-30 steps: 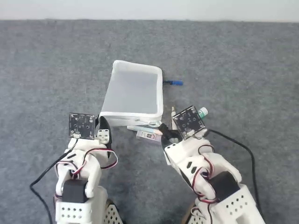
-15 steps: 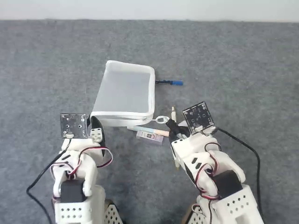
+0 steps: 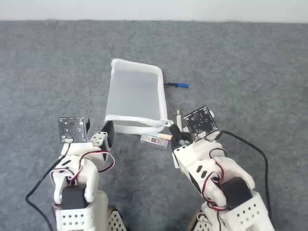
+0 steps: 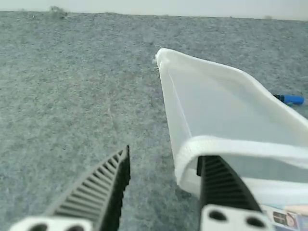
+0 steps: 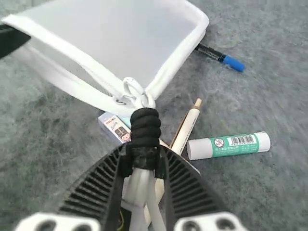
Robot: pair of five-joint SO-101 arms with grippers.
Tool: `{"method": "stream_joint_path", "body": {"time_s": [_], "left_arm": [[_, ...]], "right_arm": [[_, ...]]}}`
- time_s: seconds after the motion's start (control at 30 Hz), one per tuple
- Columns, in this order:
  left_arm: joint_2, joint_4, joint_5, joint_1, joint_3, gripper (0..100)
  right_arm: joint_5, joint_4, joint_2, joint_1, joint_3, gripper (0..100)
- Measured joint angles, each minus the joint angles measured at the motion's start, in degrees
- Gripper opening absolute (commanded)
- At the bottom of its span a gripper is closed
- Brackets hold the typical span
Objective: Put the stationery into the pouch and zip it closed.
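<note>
Holding the black-wrapped pull cord in my right claw (image 5: 143, 150), at the zipper ring (image 5: 134, 91) of the mesh pouch (image 3: 137, 94), left claw (image 4: 167, 156) wide around its near corner

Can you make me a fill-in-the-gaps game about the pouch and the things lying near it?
1. The pouch is the colour ____.
2. The pen lying beyond the pouch has a ____ cap.
3. The glue stick has a ____ label.
4. The left tool is ____, while the right tool is shut on the cord at the pouch's zip.

Missing words: white, blue, green, open.
</note>
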Motion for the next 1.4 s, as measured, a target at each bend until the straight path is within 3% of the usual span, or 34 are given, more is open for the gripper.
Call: {"method": "stream_joint_path", "body": {"time_s": [0.43, 0.7, 0.93, 1.2, 1.4], "left_arm": [[0.0, -1.9, 0.2, 3.4, 2.2, 23], [0.0, -2.2, -0.3, 3.4, 2.2, 23], [0.0, -2.2, -0.3, 3.4, 2.2, 22], [0.0, -2.2, -2.7, 4.0, 2.2, 1], [0.0, -2.2, -5.3, 4.0, 2.2, 1]], "right_arm": [[1.5, 10.8, 0.1, -5.9, -11.2, 0.6], [4.0, 11.6, 0.1, -6.3, -13.4, 0.6], [7.3, 15.5, -9.8, -16.3, -15.6, 0.6], [7.7, 16.3, -13.9, -18.0, -15.7, 0.6], [7.7, 16.3, -13.3, -18.0, -15.7, 0.7]]}}
